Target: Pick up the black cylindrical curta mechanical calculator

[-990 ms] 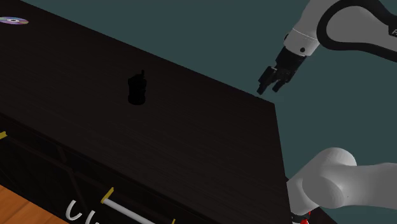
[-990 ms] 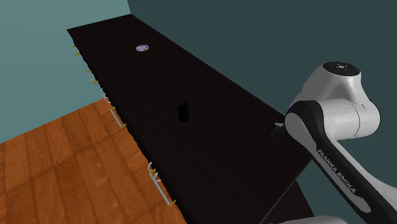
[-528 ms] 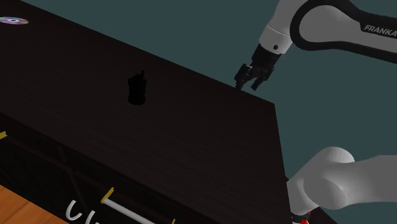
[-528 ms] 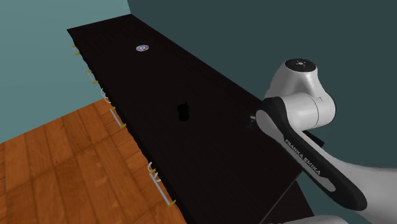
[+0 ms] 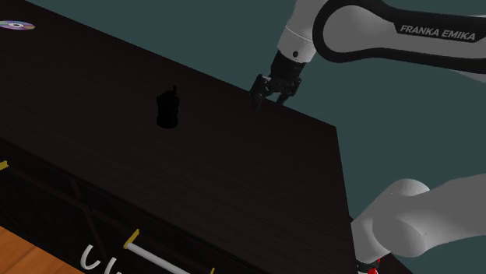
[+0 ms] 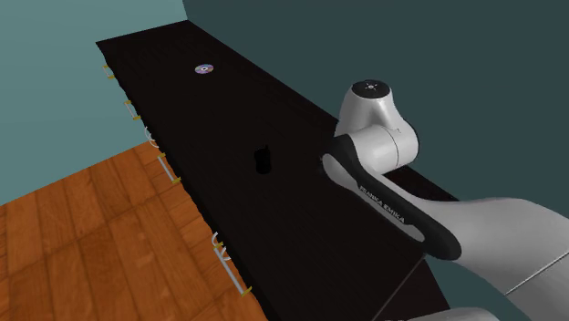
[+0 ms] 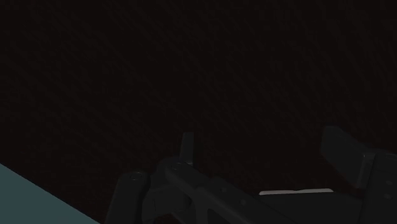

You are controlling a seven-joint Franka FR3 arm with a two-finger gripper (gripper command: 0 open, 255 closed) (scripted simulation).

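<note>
One calculator (image 5: 167,109), black, upright, stands about mid-depth on the dark cabinet top (image 5: 234,179), nothing touching it; in the second exterior view it (image 6: 263,160) sits between the front edge and the wall side. A thin crank (image 5: 174,89) sticks up from its cap. A disc (image 5: 17,26) lies well apart, at the far end of the top. The gripper (image 5: 270,95) hovers by the back edge of the top, well apart from the calculator toward the shoulder view's right; jaws stand apart, nothing between them, and the wrist view confirms the gap (image 7: 259,139) over bare dark surface. Height over the top is hard to judge from here. Judgement: approach phase, grasp not yet begun. Risks: black body on near-black top gives poor contrast, so lateral alignment could drift; a low sideways pass could clip the crank or the body and tip it; once on its side, a cylinder likely rolls, possibly off the front edge to the wood floor (image 6: 82,237). A grip too high on the cap could catch the crank and slip. Safer to arrive from above, centred, then descend.
</note>
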